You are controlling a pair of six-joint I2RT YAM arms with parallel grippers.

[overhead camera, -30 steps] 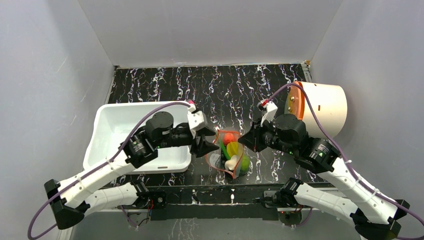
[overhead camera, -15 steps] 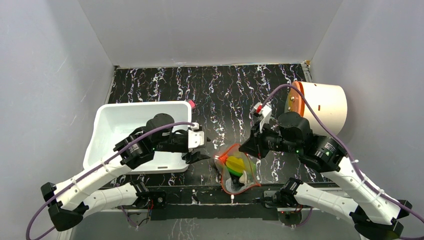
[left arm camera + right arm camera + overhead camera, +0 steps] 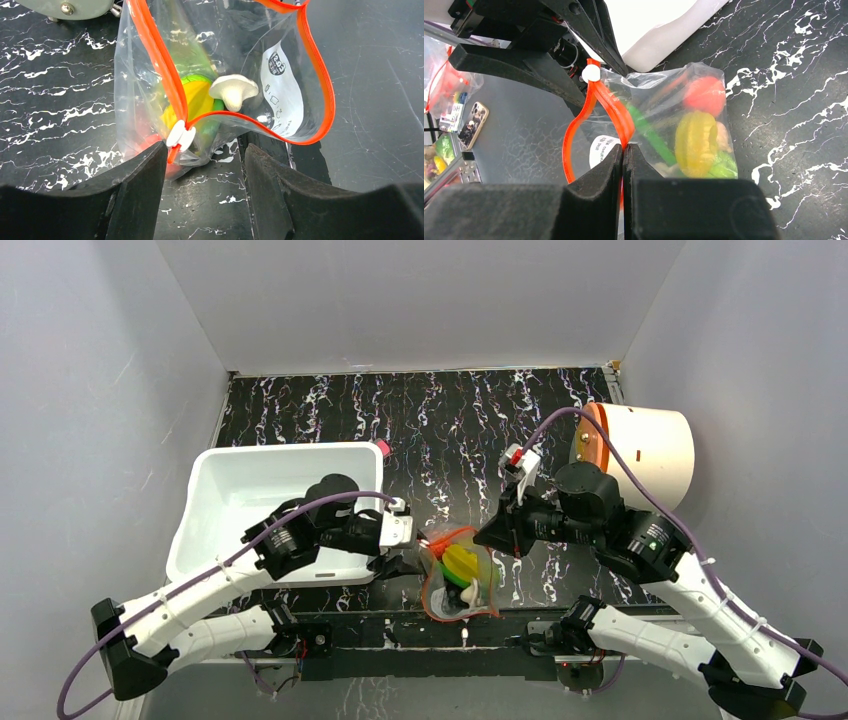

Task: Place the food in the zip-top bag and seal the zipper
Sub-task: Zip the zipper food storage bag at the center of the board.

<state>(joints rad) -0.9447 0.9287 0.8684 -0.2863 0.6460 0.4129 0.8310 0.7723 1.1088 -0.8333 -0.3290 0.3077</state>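
Observation:
The clear zip-top bag (image 3: 460,580) lies near the table's front edge. It holds the food: orange ball (image 3: 705,95), yellow piece (image 3: 696,142), long green pod (image 3: 649,132), green ball (image 3: 724,167) and beige mushroom (image 3: 233,90). Its orange-red zipper (image 3: 320,85) gapes in a loop. My right gripper (image 3: 624,147) is shut on the strip at mid length, where both sides meet. My left gripper (image 3: 205,150) is open and well above the table. The zipper's white tip (image 3: 181,136) lies just ahead of its left finger (image 3: 145,170) and is not gripped.
A white plastic bin (image 3: 250,500) stands at the left, against my left arm. A small pink block (image 3: 383,448) sits at its far right corner. A white cylinder with an orange rim (image 3: 645,455) lies at the right. The table's front edge is just in front of the bag.
My left gripper dropped lower beside the bag's left end. My right gripper, still shut on the strip, drew the bag toward the front edge.

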